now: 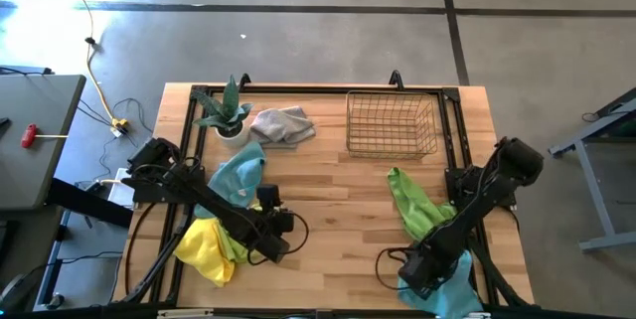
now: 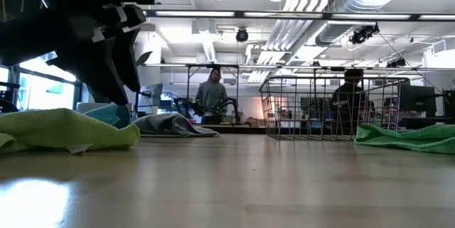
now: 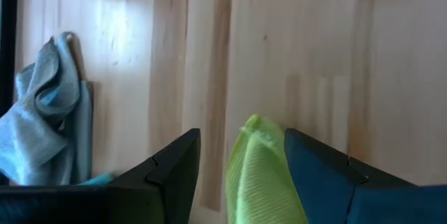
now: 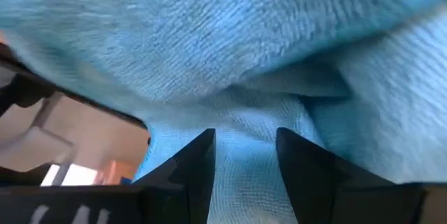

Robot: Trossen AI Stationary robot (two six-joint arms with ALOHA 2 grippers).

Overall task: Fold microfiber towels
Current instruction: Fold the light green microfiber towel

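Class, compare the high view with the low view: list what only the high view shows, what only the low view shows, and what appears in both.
Only the high view: the potted plant, the yellow towel, and the right tool over a light blue towel at the table's near edge.

Only the low view: two people in the room behind the table, and ceiling ducts.

Both: the left tool, the wire basket, the grey towel, the lime green towel on the right, and the wooden table.
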